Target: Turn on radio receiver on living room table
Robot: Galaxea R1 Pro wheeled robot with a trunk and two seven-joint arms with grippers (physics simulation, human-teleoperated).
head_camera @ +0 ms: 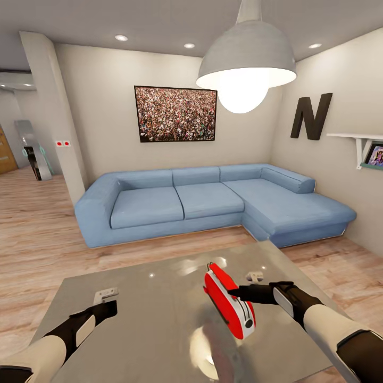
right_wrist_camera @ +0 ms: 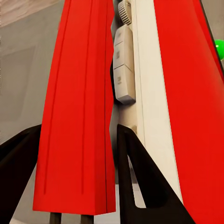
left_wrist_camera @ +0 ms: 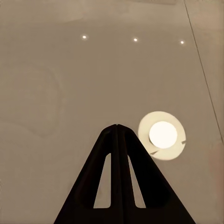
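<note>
Glossy grey table (head_camera: 159, 319) mirrors the dome lamp (head_camera: 246, 58); behind, a blue sofa (head_camera: 213, 205). Lower right, right gripper (head_camera: 234, 292) pinches the red radio receiver's (head_camera: 230, 300) handle (right_wrist_camera: 74, 116). Left gripper (left_wrist_camera: 116, 127) fingers pressed together.

The table (head_camera: 159, 314) top is glossy grey and mirror-smooth, the radio (head_camera: 230, 301) looks like shiny red and white plastic, the sofa (head_camera: 213, 205) is matt blue cloth, and the floor (head_camera: 37, 234) is pale wood planks.
</note>
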